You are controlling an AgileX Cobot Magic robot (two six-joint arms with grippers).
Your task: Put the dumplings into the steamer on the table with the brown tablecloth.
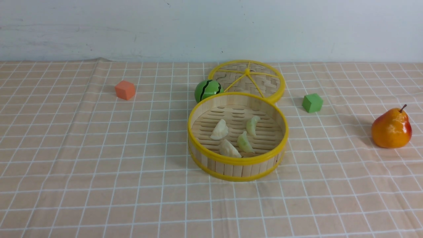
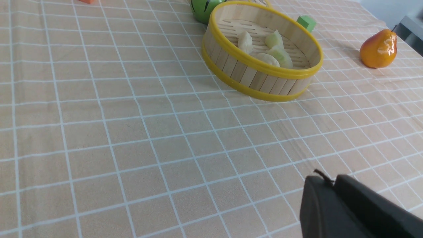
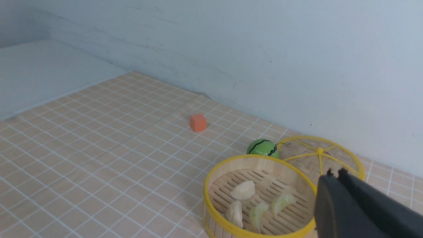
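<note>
The worktop (image 1: 330, 198) fills my front view, covered edge to edge by the brown tablecloth (image 1: 82, 132) with its white grid, slightly creased near the far-left corner. The steamer (image 1: 231, 170) stands about midway between the left and right edges, open. Its lid (image 1: 251, 82) lies flat just behind it toward the far edge; I can't tell whether the two touch. My left tool (image 2: 332, 181) shows only in its own wrist view, fingers pressed together on nothing, above bare cloth and well apart from the steamer. My right tool (image 3: 333, 173) is likewise pinched closed and empty, hovering high above the table, well away from the steamer. A pear (image 1: 391, 129) stands upright close to the right edge. A green watermelon ball (image 1: 207, 90) sits against the steamer's far-left wall. All four dumplings lie on the slatted floor inside: cream dumpling (image 1: 219, 130), second cream dumpling (image 1: 229, 149), green dumpling (image 1: 252, 125), second green dumpling (image 1: 245, 142). A green cube (image 1: 312, 102) rests right of the lid; an orange cube (image 1: 125, 90) sits toward the far-left.
</note>
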